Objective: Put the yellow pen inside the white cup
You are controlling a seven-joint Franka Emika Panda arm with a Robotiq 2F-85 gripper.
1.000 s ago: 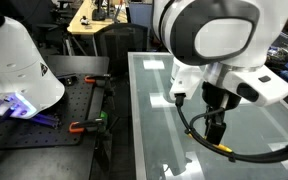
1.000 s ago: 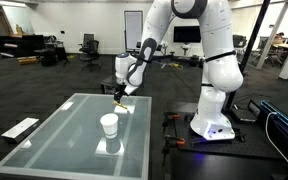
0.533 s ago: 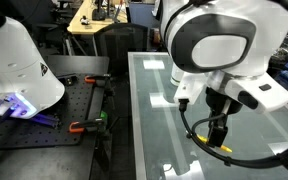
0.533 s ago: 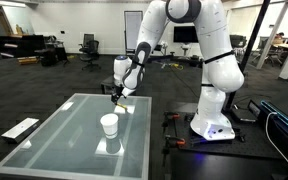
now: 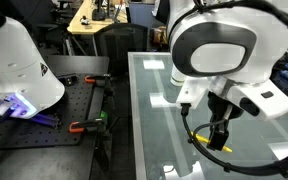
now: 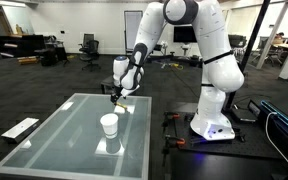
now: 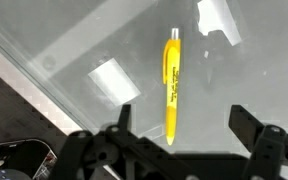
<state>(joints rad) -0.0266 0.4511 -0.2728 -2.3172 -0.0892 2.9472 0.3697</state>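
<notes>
Cup [image 6: 109, 125]: upright on table [image 6: 64, 130], pen outside it.
Pen [image 7: 171, 85]: flat on table, 1 o'clock of cup.
Claw [image 7: 184, 120]: spread wide over pen.

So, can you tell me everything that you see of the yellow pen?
The pen is thin, straight and yellow, plastic by its look, with a silver push button and what looks like a clip at one end and small dark print along the barrel. It lies flat on the glass table, which alone touches it. The open pincer hangs above it, one finger on each side of the end without the clip.
</notes>
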